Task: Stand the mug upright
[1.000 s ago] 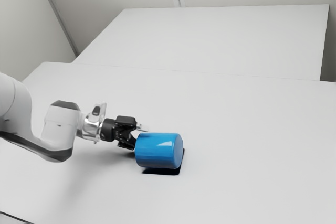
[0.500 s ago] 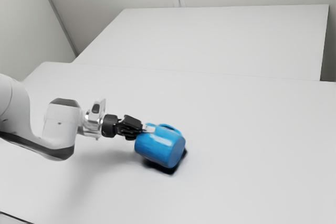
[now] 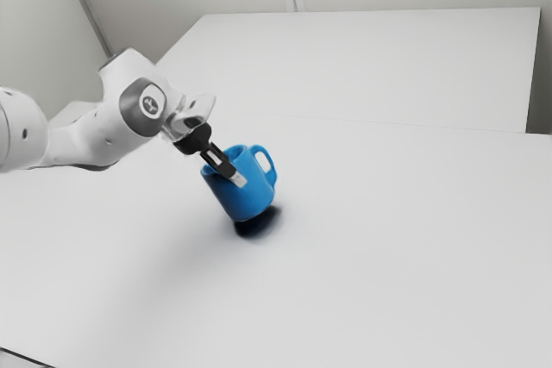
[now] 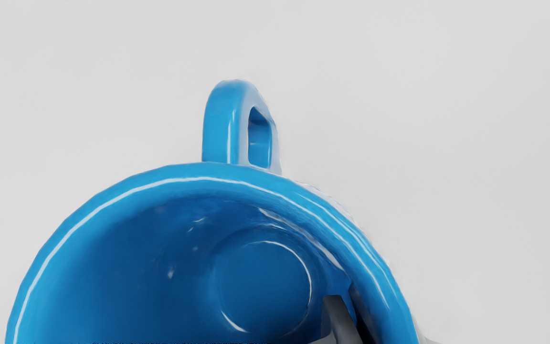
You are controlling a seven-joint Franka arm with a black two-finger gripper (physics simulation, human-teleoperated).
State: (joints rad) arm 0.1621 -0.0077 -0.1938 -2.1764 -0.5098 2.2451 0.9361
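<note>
Because the mug [image 3: 233, 200] leans well off straight, I'd say the job is at its middle stretch: the righting itself, done in the grip. It sits over the table [image 3: 388, 239], mouth tipped toward the arm [image 3: 129, 118] on the exterior view's left, base pointing down and toward that view's right. The gripper [image 3: 236, 173] pinches the mug by its wall, one finger [image 4: 336, 310] down inside and the other against the outside. The handle [image 4: 221, 124] stands out from the side, clear of the grip.

Dark shadow [image 3: 256, 227] lies close under the base; whether an edge of it touches the table or hangs just above, I can't tell from here.

What's wanted next, to my eye, is the rest of the turn, swinging the mouth up until the base is level, then a gentle lowering until it sits flat. Only then should the fingers part and back out past the rim [image 4: 203, 172]. Let go at this slant and it could well topple.

As for what it contains, I see a bare blue bottom [image 4: 263, 286] and that one finger, no drink or anything else.
</note>
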